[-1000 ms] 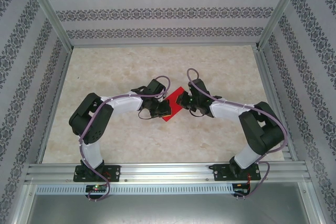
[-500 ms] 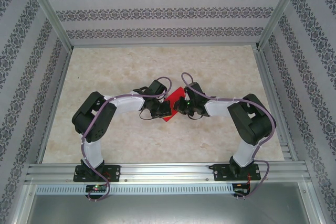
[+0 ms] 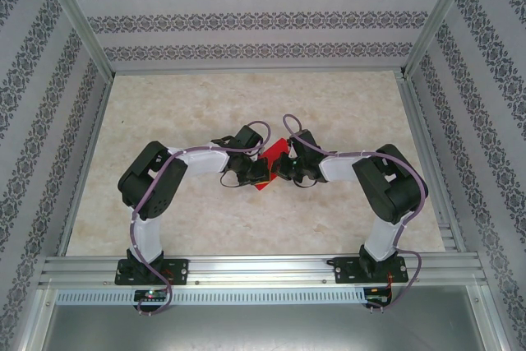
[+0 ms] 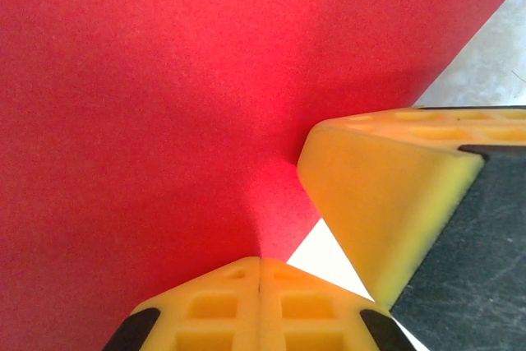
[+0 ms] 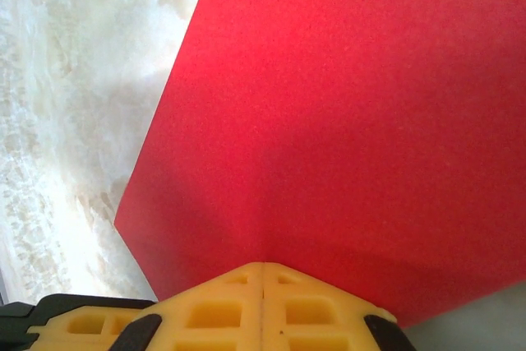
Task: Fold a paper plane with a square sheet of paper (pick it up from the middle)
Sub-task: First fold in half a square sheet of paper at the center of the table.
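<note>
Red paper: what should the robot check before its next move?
1. Left gripper shut: ok.
2. Right gripper shut: ok.
3. Both tips on the red paper: ok.
4. Paper truly pinched, not just pressed: cannot tell.
5. Grippers not bumping each other: ok, but the gap is thin.
6. Whether the paper is folded yet: cannot tell.

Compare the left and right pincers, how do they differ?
The left pincer reaches in from the left, the right pincer from the right. Seen from its wrist, the left pincer has a yellow finger of the other beside it; the right pincer has a corner of the red sheet and bare table beside it. Both are shut, tips against the sheet.
</note>
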Action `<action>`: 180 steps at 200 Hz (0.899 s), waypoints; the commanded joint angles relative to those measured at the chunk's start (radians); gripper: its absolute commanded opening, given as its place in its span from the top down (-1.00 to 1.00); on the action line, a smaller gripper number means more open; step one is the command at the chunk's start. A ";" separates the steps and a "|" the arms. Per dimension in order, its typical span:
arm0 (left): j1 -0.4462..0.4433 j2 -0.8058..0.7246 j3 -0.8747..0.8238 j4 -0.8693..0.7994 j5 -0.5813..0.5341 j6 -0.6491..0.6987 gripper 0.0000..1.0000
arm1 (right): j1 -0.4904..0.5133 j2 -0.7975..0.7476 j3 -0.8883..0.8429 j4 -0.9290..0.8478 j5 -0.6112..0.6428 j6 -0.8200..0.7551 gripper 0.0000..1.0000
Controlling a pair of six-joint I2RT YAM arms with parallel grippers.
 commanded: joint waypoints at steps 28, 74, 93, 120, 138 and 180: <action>-0.011 0.020 0.024 -0.031 -0.049 0.030 1.00 | -0.013 -0.040 0.000 0.053 -0.062 -0.019 1.00; -0.011 0.033 0.020 -0.043 -0.049 0.028 1.00 | 0.000 -0.020 -0.007 0.015 -0.059 -0.021 1.00; -0.011 0.033 0.020 -0.045 -0.047 0.028 1.00 | 0.001 0.002 -0.002 -0.009 -0.038 -0.020 1.00; -0.012 0.025 0.020 -0.047 -0.042 0.028 1.00 | -0.007 0.034 0.012 -0.040 -0.021 -0.013 1.00; -0.011 0.018 0.020 -0.031 -0.026 0.026 1.00 | -0.007 0.044 0.017 -0.061 -0.015 -0.016 1.00; -0.011 -0.025 -0.003 0.084 0.009 0.018 1.00 | -0.007 0.038 0.018 -0.076 -0.009 -0.024 1.00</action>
